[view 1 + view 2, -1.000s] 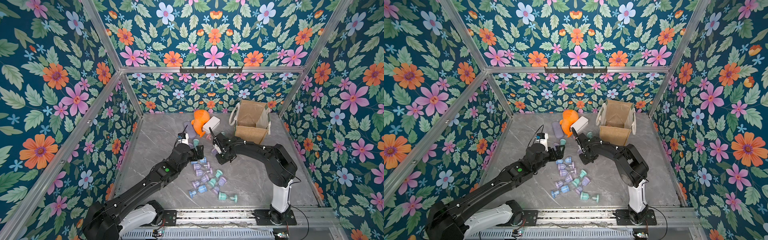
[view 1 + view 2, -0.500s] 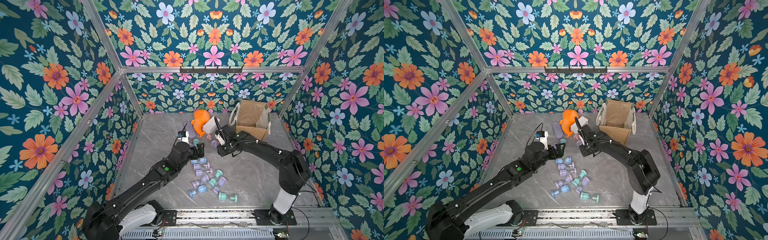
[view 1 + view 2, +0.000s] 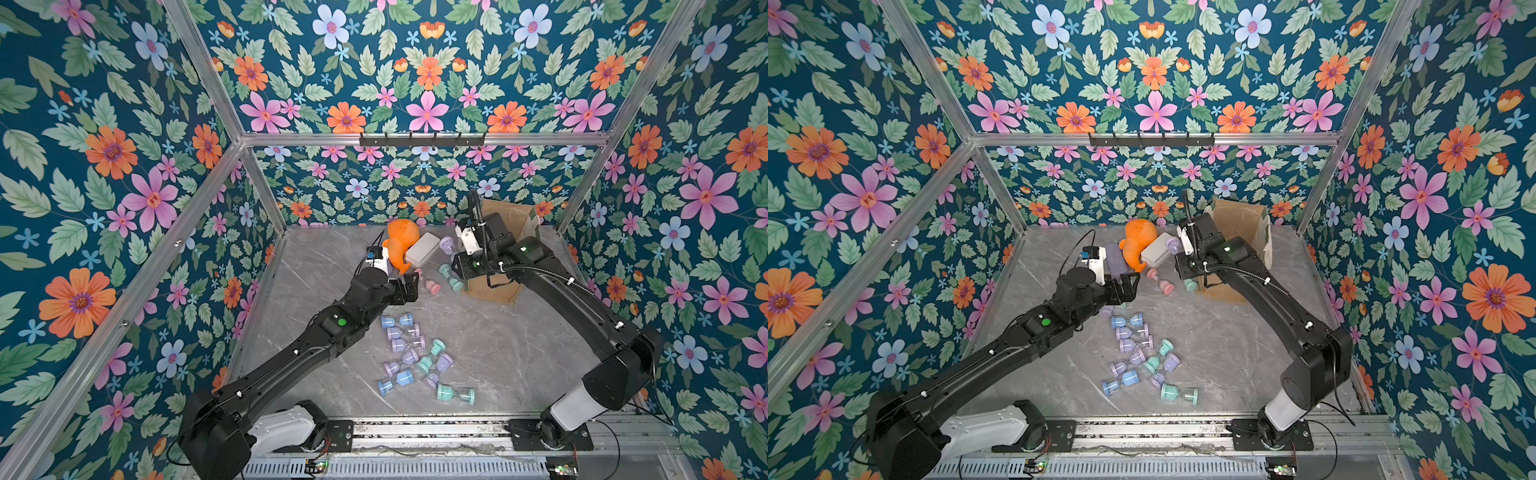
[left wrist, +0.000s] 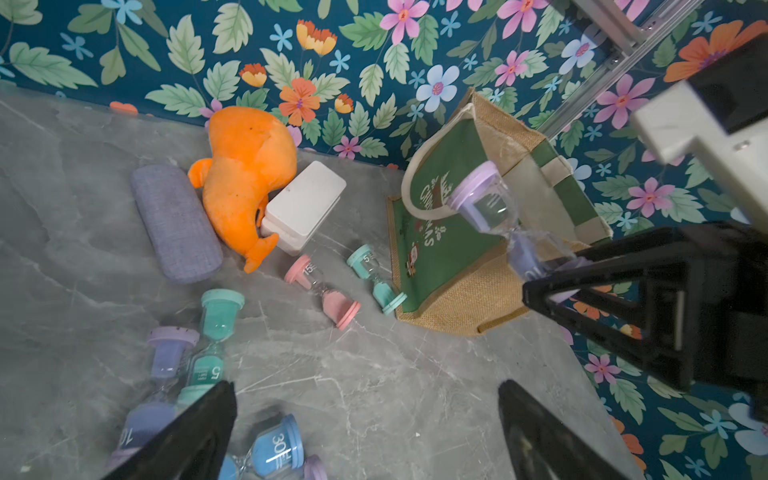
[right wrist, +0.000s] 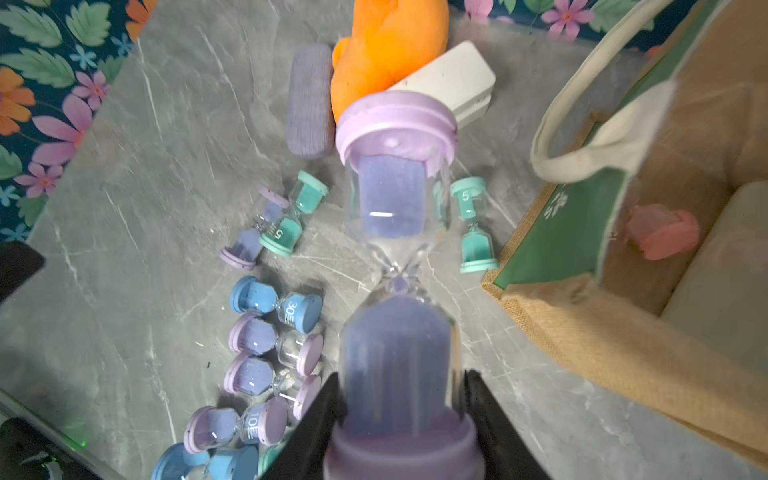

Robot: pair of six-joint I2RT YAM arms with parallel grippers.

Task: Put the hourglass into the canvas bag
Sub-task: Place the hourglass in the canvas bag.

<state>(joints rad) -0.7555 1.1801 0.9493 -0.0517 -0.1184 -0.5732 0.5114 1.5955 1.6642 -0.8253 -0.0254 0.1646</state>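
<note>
The right end effector is clenched on one end of the purple hourglass. The hourglass is lifted clear of the tabletop, just beside the green front face of the canvas bag and not yet over its mouth. Gripped by one bulb only, with the rest sticking out, the smooth glass could, I judge, swivel or slip loose. It would then drop short of the bag, near the teal hourglass lying against the bag's foot. The free cap could also snag the bag's cream handle or push the soft rim inward. The left end effector is released and empty, well away from the bag. A second ago the right end effector was low over the tabletop, farther from the bag. It has since risen and closed in, while the left arm has scarcely shifted.
</note>
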